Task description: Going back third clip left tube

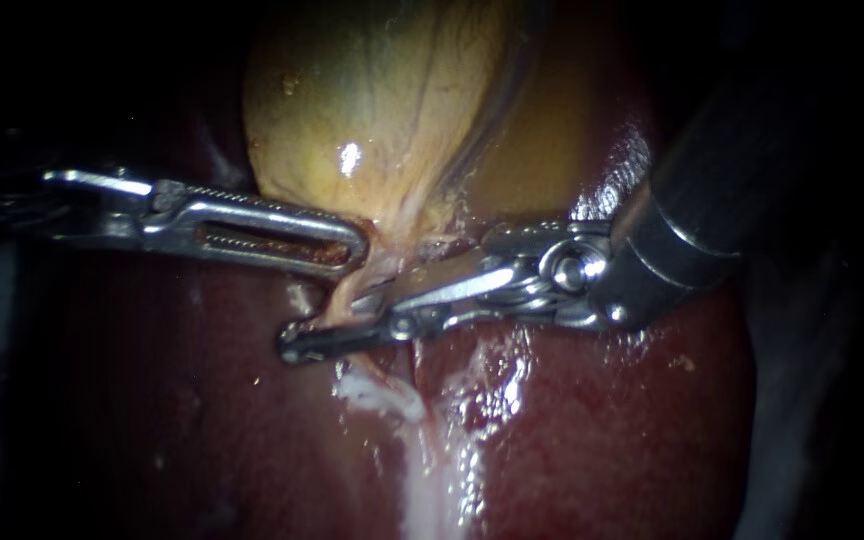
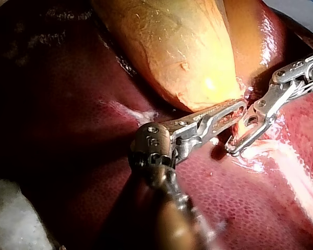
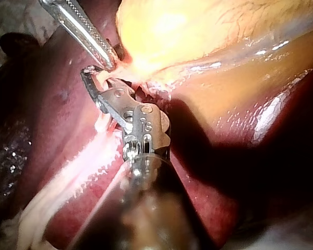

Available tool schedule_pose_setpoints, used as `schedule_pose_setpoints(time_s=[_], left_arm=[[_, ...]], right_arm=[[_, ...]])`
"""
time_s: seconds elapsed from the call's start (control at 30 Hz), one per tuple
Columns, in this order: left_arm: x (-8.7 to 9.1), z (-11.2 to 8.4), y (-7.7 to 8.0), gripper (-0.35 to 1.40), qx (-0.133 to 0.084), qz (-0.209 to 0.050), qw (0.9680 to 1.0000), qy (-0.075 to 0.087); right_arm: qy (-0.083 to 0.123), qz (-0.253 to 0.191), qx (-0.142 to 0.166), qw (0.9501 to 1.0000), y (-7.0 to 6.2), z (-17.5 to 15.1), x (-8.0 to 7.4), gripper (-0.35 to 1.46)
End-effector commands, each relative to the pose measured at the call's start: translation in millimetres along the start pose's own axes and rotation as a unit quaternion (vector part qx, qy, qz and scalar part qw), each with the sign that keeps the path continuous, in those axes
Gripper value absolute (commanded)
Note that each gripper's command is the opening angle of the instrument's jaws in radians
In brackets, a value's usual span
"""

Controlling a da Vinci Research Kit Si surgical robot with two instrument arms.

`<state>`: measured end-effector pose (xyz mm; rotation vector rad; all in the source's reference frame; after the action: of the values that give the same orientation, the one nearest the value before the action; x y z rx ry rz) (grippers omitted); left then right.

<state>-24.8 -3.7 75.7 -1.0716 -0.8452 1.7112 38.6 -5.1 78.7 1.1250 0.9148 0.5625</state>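
The tube (image 1: pixel 347 296) is a thin pale strand on the middle of the liver (image 1: pixel 602 430), well in from that organ's edges. It leaves the narrow lower end of the gallbladder (image 1: pixel 372 100). In the endoscope view its long axis slants down and to the left, then turns down into a streak of white tissue (image 1: pixel 422 470) on the liver. The right instrument (image 1: pixel 320 328) comes in from the upper right on a thick dark shaft. Its wrist is bent so that the tool lies nearly level across the liver and points left. Its two slim jaws stand slightly apart with a narrow gap between them. The tube crosses that gap, passing behind the lower jaw, and is not squeezed. The left instrument (image 1: pixel 352 248) reaches in level from the left, and its long slotted tool points right at the gallbladder's lower end. Its jaws lie together on a fold of gallbladder tissue just above the tube. The two tools are close together but do not touch.
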Motion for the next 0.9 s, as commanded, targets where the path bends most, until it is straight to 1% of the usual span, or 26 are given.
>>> schedule_pose_setpoints(time_s=[0.03,0.2,0.23,0.27,0.3,0.33,0.37,0.4,0.43,0.47,0.5,0.57,0.6,0.63,0.7,0.77,0.9], left_arm=[[0.0,-0.1,0.0,-0.35,0.0,0.0,1.0,0.0],[-0.1,-0.2,0.0,-0.35,0.0,0.0,1.0,0.0],[-0.1,-0.2,0.0,-0.35,0.0,0.0,1.0,0.0],[-0.1,-0.2,0.0,-0.35,0.0,0.0,1.0,0.0],[-0.1,-0.2,0.0,-0.35,0.0,0.0,1.0,0.0],[-0.1,-0.2,0.0,-0.35,0.0,0.0,1.0,0.0],[-0.1,-0.2,0.0,-0.35,0.0,0.0,1.0,0.0],[-0.1,-0.2,0.0,-0.35,0.0,0.0,1.0,0.0],[-0.1,-0.2,0.0,-0.35,0.0,0.0,1.0,0.0],[-0.2,-0.2,0.0,-0.35,0.0,0.0,1.0,0.0],[-0.2,-0.2,0.1,-0.35,0.0,0.001,1.0,0.0],[-0.2,-0.2,0.1,-0.35,0.0,0.001,1.0,0.0],[-0.2,-0.2,0.1,-0.35,0.0,0.001,1.0,0.0],[-0.2,-0.2,0.1,-0.35,0.0,0.001,1.0,0.0],[-0.3,-0.2,0.1,-0.35,0.0,0.001,1.0,0.0],[-0.3,-0.2,0.1,-0.35,0.0,0.001,1.0,0.0],[-0.3,-0.2,0.2,-0.35,0.0,0.001,1.0,0.0]], right_arm=[[0.0,0.001,0.0,1.0,0.0,0.0,0.0,-0.35],[0.001,0.006,-0.003,1.0,0.0,0.1,-0.1,-0.35],[0.014,0.005,-0.006,0.9999,0.0,0.1,-0.3,-0.35],[0.028,0.004,-0.008,0.9996,-0.1,0.1,-0.6,-0.26],[0.042,-0.011,-0.007,0.999,-0.2,0.1,-0.8,-0.09],[0.058,-0.038,-0.006,0.9976,-0.3,0.2,-0.9,0.1],[0.068,-0.052,-0.008,0.9963,-0.3,0.2,-1.0,0.23],[0.084,-0.065,-0.018,0.9942,-0.4,0.4,-0.9,0.37],[0.094,-0.072,-0.034,0.9924,-0.4,0.5,-0.8,0.43],[0.104,-0.083,-0.052,0.9897,-0.4,0.6,-0.6,0.48],[0.111,-0.085,-0.065,0.988,-0.4,0.8,-0.4,0.49],[0.119,-0.094,-0.082,0.9849,-0.3,0.9,-0.3,0.49],[0.119,-0.097,-0.084,0.9845,-0.3,0.9,-0.3,0.49],[0.118,-0.101,-0.083,0.9845,-0.3,0.8,-0.3,0.49],[0.11,-0.107,-0.071,0.9856,-0.3,0.7,-0.4,0.49],[0.107,-0.122,-0.069,0.9843,-0.2,0.6,-0.4,0.49],[0.106,-0.128,-0.069,0.9836,-0.2,0.4,-0.5,0.49]])
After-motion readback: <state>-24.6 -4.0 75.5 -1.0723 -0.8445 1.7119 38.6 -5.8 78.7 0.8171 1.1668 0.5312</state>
